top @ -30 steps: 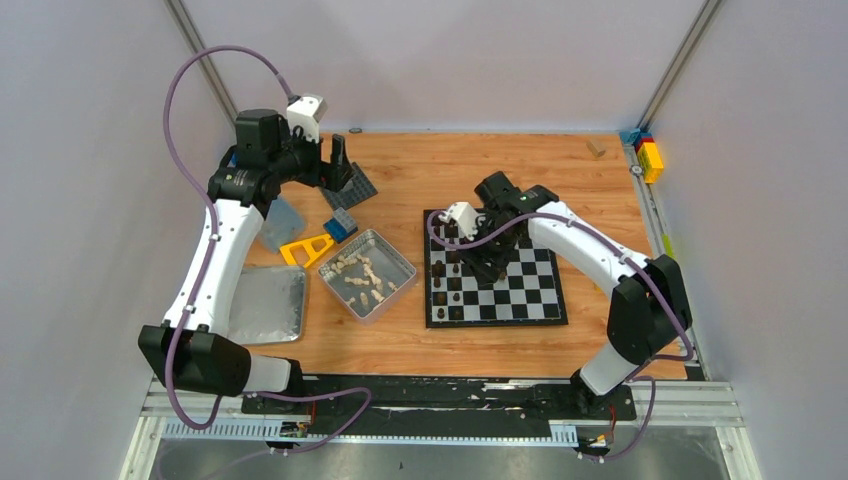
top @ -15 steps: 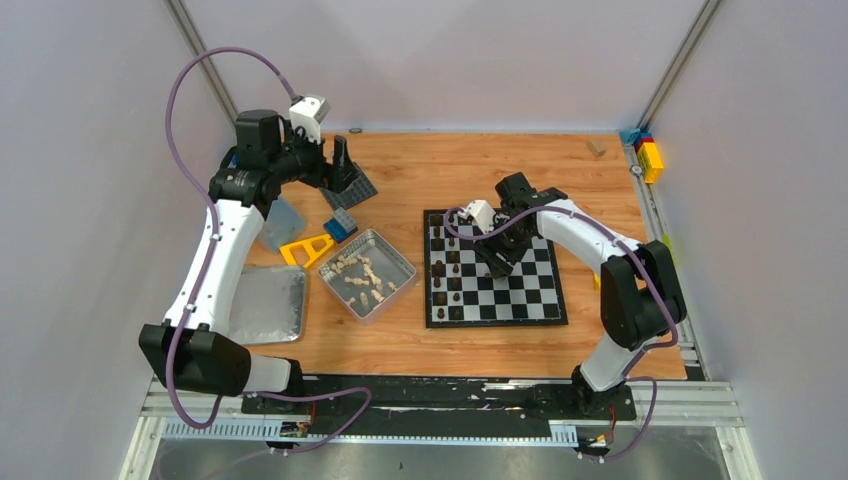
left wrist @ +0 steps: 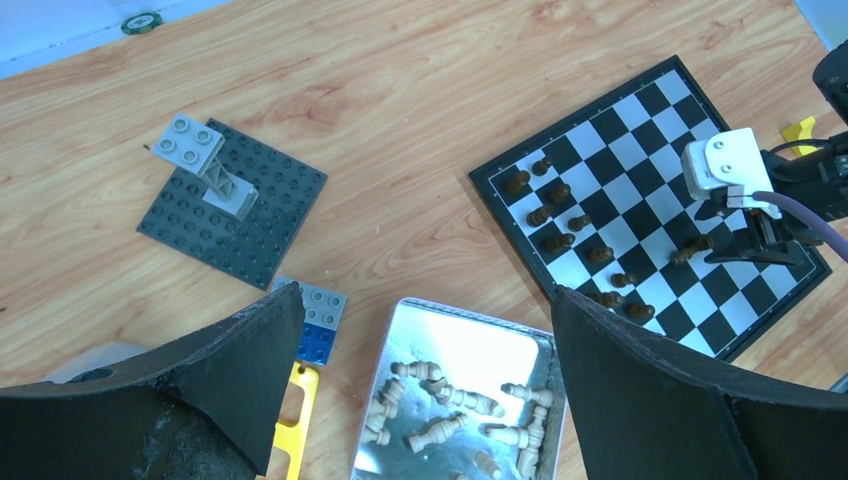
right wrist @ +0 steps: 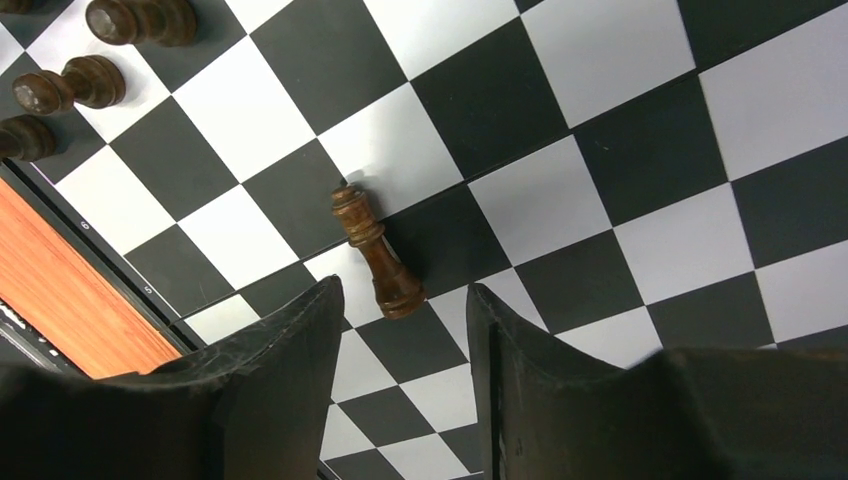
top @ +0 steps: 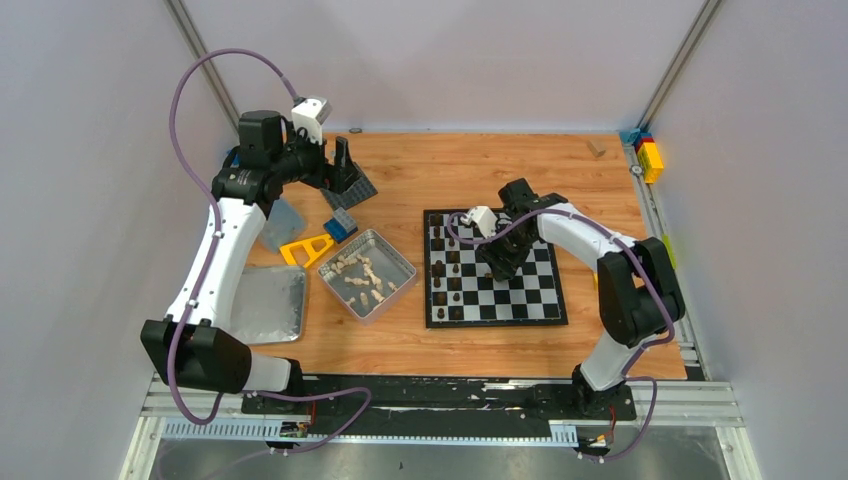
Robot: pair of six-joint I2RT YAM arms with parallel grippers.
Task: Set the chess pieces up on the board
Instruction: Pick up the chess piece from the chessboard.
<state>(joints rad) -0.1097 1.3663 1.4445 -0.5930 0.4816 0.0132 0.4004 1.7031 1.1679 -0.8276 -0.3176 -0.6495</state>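
Note:
The board (top: 500,321) lies right of centre, also in the left wrist view (left wrist: 640,110). Several dark brown chess pieces (top: 447,270) stand along its left columns. One dark brown piece (right wrist: 375,255) lies toppled on the board (right wrist: 600,200). Its base is at the mouth of my right gripper (right wrist: 405,298), which is open and touches it on neither side. From above, the right gripper (top: 497,268) hangs low over the board's middle. Cream chess pieces (left wrist: 470,395) lie in a metal tin (top: 395,262). My left gripper (left wrist: 425,295) is wide open and empty, high above the tin.
A dark grey studded baseplate (top: 352,187) with a grey brick (left wrist: 190,140) lies at back left. A blue and grey brick (top: 340,225), a yellow part (top: 308,248) and a flat metal lid (top: 265,305) lie left of the tin. Coloured bricks (top: 650,158) sit at the far right edge.
My right gripper has shifted right and slightly back over the board, and its jaws have narrowed. The left arm has barely moved.

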